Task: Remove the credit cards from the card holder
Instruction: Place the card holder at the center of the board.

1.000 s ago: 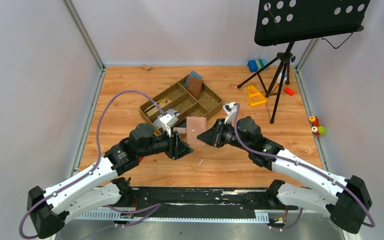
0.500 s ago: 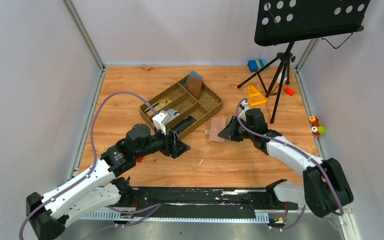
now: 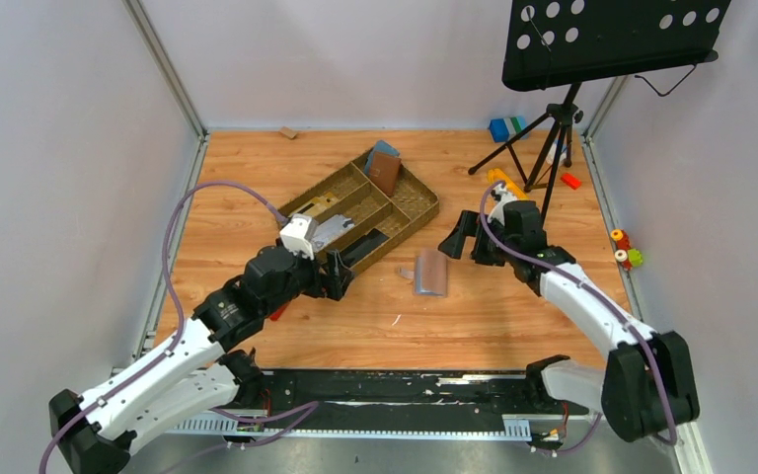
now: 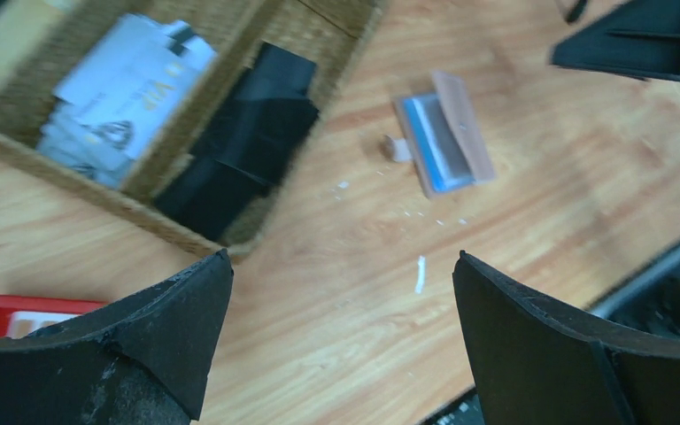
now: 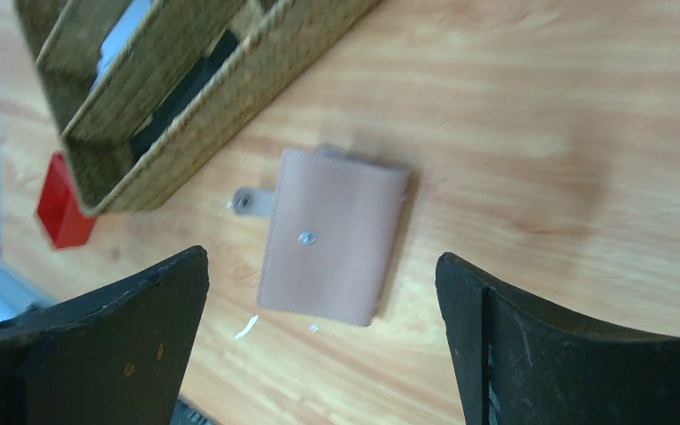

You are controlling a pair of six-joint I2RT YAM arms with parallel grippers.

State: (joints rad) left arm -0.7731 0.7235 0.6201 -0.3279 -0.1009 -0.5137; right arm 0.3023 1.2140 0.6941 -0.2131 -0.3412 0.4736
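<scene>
The card holder (image 3: 431,274) lies on the wooden table between the two arms, and neither gripper touches it. It is tan outside (image 5: 332,235), with a small tab (image 5: 252,202) at its left edge. The left wrist view shows it partly unfolded (image 4: 443,133), its blue-grey inside up. Several pale credit cards (image 4: 115,88) lie in a compartment of the woven tray (image 3: 419,210). My left gripper (image 3: 341,279) is open beside the tray's near corner, nothing between its fingers (image 4: 341,261). My right gripper (image 3: 457,242) is open above and right of the holder (image 5: 320,257).
Black flat items (image 4: 248,133) fill the tray compartment next to the cards. A darker brown wallet (image 3: 385,170) leans in the tray's far end. A red block (image 5: 62,208) lies by the left arm. A music stand tripod (image 3: 553,148) and small toys (image 3: 505,188) stand at the back right.
Both grippers have opened. The right one let go of the card holder, which dropped flat onto the table. The left arm drew back left and the right arm swung right.
</scene>
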